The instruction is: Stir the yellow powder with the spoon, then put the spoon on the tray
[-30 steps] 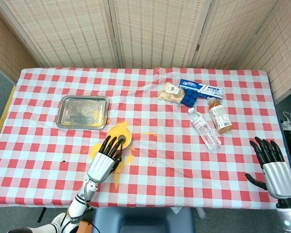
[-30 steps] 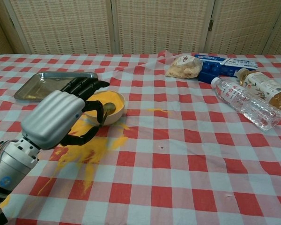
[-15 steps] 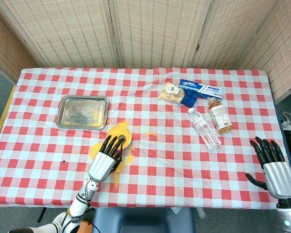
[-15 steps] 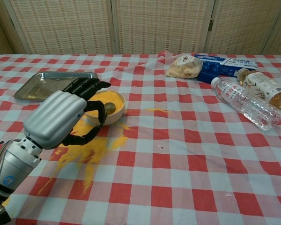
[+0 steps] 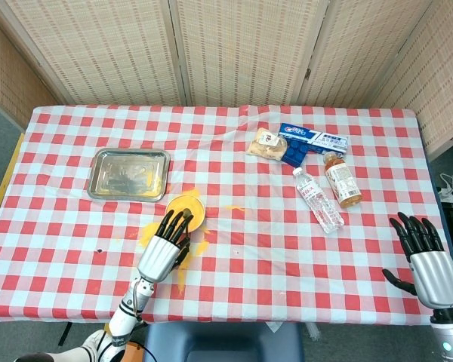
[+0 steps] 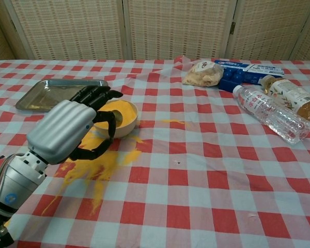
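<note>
A small bowl (image 5: 189, 209) (image 6: 125, 110) of yellow powder stands at the table's middle left. Yellow powder (image 5: 146, 234) (image 6: 101, 163) is spilled on the cloth around it. My left hand (image 5: 163, 252) (image 6: 65, 129) reaches over the bowl's near rim and grips the spoon (image 6: 112, 127). Part of the spoon's bowl shows in the powder beside the fingers. The metal tray (image 5: 106, 185) (image 6: 41, 96) lies empty behind and left of the bowl. My right hand (image 5: 423, 256) hangs with spread fingers past the table's right front corner, holding nothing.
A water bottle (image 5: 318, 199) (image 6: 271, 114) and a tea bottle (image 5: 341, 179) (image 6: 294, 98) lie at the right. A blue box (image 5: 309, 140) and a snack bag (image 5: 266, 144) (image 6: 202, 74) sit behind them. A wicker screen stands along the far edge.
The spoon's bowl, seen earlier in the powder, is now partly hidden behind my left fingers. The left hand shifted slightly. The right hand stayed still.
</note>
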Robot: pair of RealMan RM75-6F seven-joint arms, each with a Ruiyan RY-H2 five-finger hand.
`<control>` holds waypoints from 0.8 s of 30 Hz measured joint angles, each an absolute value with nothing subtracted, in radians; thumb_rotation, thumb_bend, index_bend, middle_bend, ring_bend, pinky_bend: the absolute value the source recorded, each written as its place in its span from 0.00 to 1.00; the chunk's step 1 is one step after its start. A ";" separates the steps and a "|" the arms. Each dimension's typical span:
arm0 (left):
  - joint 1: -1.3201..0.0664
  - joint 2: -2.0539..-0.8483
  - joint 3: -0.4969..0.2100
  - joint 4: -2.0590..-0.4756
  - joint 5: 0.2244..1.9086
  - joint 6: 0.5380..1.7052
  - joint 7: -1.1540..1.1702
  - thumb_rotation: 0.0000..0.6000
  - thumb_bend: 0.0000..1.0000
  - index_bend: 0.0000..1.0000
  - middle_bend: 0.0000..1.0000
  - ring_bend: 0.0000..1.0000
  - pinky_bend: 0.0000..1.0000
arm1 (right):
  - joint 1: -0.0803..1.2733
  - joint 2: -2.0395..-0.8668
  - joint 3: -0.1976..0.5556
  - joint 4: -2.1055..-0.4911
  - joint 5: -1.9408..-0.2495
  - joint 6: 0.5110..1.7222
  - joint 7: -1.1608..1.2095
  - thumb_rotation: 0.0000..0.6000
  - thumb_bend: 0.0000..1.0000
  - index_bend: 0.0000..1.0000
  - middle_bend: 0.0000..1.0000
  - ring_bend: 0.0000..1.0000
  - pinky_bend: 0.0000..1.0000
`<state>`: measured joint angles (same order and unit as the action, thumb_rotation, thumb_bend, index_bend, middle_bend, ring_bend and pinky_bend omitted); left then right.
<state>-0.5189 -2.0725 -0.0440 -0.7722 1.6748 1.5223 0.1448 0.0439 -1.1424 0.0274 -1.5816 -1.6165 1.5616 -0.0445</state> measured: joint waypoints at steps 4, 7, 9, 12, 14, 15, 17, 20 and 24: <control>-0.520 -2.073 -0.041 -0.770 1.677 1.522 0.141 1.00 0.42 0.53 0.10 0.00 0.05 | 0.044 -1.143 0.027 -1.581 -1.616 1.560 -0.045 1.00 0.06 0.00 0.00 0.00 0.00; -0.521 -2.074 -0.040 -0.769 1.678 1.524 0.140 1.00 0.42 0.51 0.10 0.00 0.05 | 0.044 -1.143 0.028 -1.582 -1.615 1.560 -0.045 1.00 0.06 0.00 0.00 0.00 0.00; -0.522 -2.075 -0.040 -0.769 1.679 1.525 0.139 1.00 0.42 0.51 0.10 0.00 0.05 | 0.044 -1.142 0.028 -1.582 -1.614 1.560 -0.045 1.00 0.06 0.00 0.00 0.00 0.00; -0.523 -2.076 -0.040 -0.769 1.679 1.526 0.138 1.00 0.43 0.51 0.10 0.00 0.05 | 0.044 -1.142 0.028 -1.582 -1.614 1.559 -0.045 1.00 0.06 0.00 0.00 0.00 0.00; -0.524 -2.077 -0.041 -0.769 1.677 1.525 0.137 1.00 0.42 0.52 0.10 0.00 0.05 | 0.044 -1.141 0.028 -1.582 -1.614 1.559 -0.044 1.00 0.06 0.00 0.00 0.00 0.00; -0.524 -2.077 -0.042 -0.769 1.677 1.524 0.137 1.00 0.42 0.53 0.10 0.00 0.05 | 0.044 -1.141 0.027 -1.583 -1.614 1.559 -0.044 1.00 0.06 0.00 0.00 0.00 0.00; -0.523 -2.077 -0.043 -0.769 1.674 1.522 0.136 1.00 0.42 0.55 0.11 0.00 0.05 | 0.044 -1.141 0.028 -1.583 -1.614 1.560 -0.043 1.00 0.06 0.00 0.00 0.00 0.00; -0.523 -2.078 -0.042 -0.768 1.673 1.521 0.135 1.00 0.42 0.56 0.11 0.00 0.05 | 0.043 -1.140 0.028 -1.583 -1.614 1.561 -0.042 1.00 0.06 0.00 0.00 0.00 0.00; -0.523 -2.079 -0.040 -0.768 1.674 1.520 0.132 1.00 0.42 0.58 0.11 0.00 0.05 | 0.044 -1.140 0.027 -1.583 -1.615 1.560 -0.043 1.00 0.06 0.00 0.00 0.00 0.00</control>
<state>-0.5230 -2.0792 -0.0401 -0.7682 1.6736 1.5201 0.1323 0.0435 -1.1403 0.0275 -1.5829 -1.6149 1.5600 -0.0431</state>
